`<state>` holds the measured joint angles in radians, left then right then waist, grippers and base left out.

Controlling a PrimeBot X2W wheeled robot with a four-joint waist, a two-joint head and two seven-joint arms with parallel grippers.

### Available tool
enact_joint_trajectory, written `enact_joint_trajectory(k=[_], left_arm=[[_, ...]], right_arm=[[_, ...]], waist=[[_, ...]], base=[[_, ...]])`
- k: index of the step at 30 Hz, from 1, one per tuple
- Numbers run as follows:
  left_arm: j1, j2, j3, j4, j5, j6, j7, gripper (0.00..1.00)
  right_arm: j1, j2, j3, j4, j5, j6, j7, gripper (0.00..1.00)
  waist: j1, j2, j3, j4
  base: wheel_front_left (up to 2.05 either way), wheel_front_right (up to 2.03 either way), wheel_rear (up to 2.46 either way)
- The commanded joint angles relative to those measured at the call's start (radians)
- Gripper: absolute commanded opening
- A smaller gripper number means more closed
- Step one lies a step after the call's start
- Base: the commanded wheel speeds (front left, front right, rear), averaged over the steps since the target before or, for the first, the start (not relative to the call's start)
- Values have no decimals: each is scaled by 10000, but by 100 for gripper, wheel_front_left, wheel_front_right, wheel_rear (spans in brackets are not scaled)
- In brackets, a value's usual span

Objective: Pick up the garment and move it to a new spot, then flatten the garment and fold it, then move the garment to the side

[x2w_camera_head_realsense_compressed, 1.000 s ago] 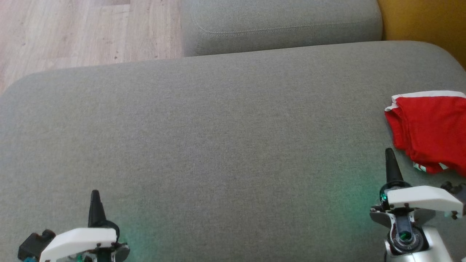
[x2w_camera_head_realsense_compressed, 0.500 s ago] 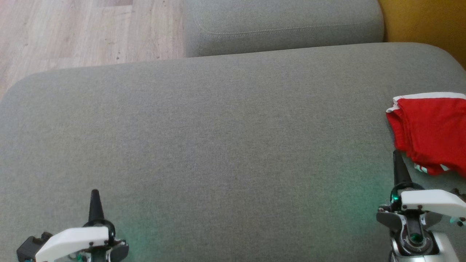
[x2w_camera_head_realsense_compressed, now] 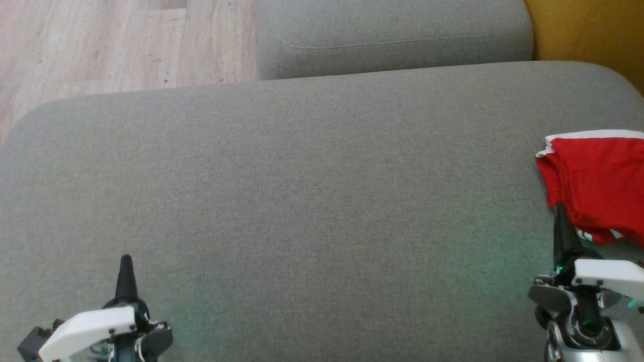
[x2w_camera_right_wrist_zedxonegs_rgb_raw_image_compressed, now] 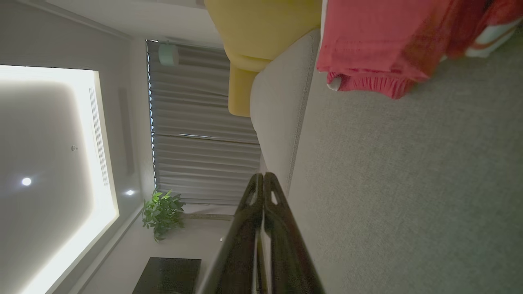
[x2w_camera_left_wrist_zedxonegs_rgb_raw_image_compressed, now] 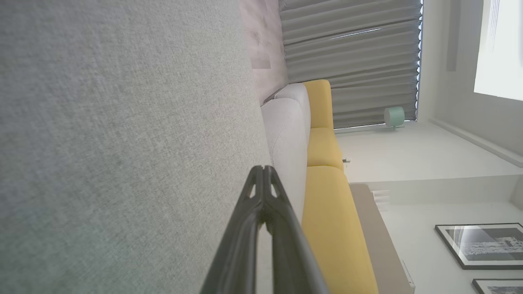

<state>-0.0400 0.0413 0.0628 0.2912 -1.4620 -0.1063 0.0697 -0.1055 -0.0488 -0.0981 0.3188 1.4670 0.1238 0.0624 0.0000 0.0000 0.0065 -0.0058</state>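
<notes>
The garment is red with white trim and lies folded at the right edge of the grey cushion; it also fills the top right of the right wrist view. My right gripper is shut and empty, its tip just at the garment's near left edge. My left gripper is shut and empty at the lower left, far from the garment. In the wrist views both pairs of fingers meet at the tips, the left and the right.
A second grey cushion lies beyond the big one. Wooden floor shows at the upper left and a yellow sofa part at the upper right. The cushion's rounded edges fall away at left and right.
My right gripper has risen slightly, its tip now at the garment's edge. The left gripper has risen slightly. The garment lies still; the camera has shifted a little.
</notes>
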Motion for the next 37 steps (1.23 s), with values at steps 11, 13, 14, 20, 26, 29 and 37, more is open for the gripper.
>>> enact_joint_trajectory(k=[11, 13, 14, 20, 26, 29, 37], left_arm=[[-664, 88, 483, -443, -1281, -225, 382, 0], [-681, 89, 508, -457, -1468, -244, 433, 0], [-681, 89, 508, -457, -1468, -244, 433, 0], [-681, 89, 508, -457, -1468, -244, 433, 0], [-681, 89, 507, -457, -1468, -244, 433, 0], [-681, 89, 507, -457, -1468, -244, 433, 0], [-681, 89, 507, -458, -1468, -244, 433, 0]], right_arm=[[-37, -42, -90, -696, 1257, 68, 435, 0], [-22, -41, -130, -741, 1438, 69, 486, 0], [-22, -40, -131, -741, 1438, 69, 487, 0], [-22, -38, -134, -741, 1435, 69, 489, 0], [-22, -36, -137, -741, 1432, 69, 492, 0], [-22, -35, -139, -741, 1431, 69, 493, 0], [-23, -32, -142, -741, 1428, 69, 496, 0]], waist=[[0, 0, -29, 50], [0, 0, -34, 58], [0, 0, -34, 58], [0, 0, -34, 58], [0, 0, -34, 58], [0, 0, -34, 58], [0, 0, -34, 58]], base=[[0, 0, 0], [0, 0, 0], [0, 0, 0], [0, 0, 0], [0, 0, 0], [0, 0, 0], [0, 0, 0]])
